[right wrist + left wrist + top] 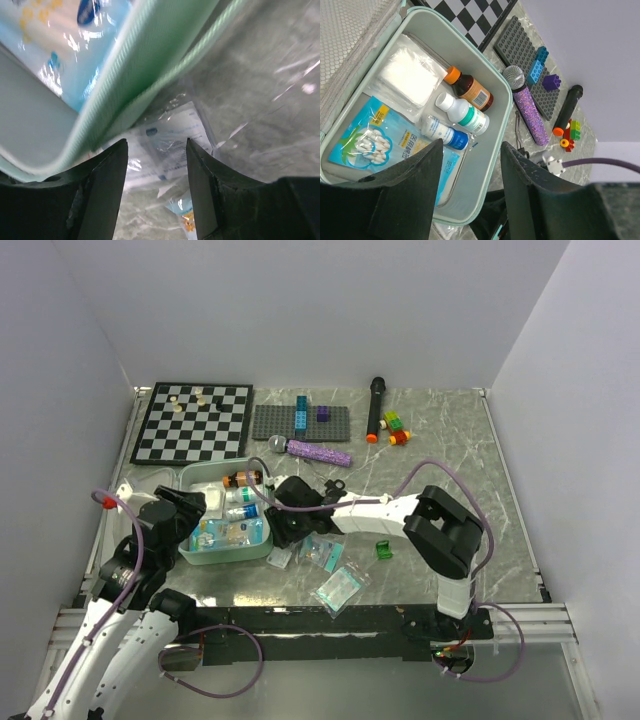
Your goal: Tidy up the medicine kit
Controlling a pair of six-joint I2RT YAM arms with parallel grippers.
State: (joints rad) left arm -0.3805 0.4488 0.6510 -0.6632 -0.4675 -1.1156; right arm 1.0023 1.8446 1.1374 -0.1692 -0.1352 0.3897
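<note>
Hovering spread over a clear sachet (172,132), the right gripper (156,157) could snag the medicine kit (145,60) rim; left gripper (471,150) gapes empty.

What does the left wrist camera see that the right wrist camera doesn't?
Only the left wrist view looks across the inside of the medicine kit: an orange-capped brown bottle, white bottles, a cotton swab packet, and the purple microphone beyond. Only the right wrist view shows the kit's outer edge from low down, with a clear printed packet by it on the table. Both show the mint-green kit and marbled table.
</note>
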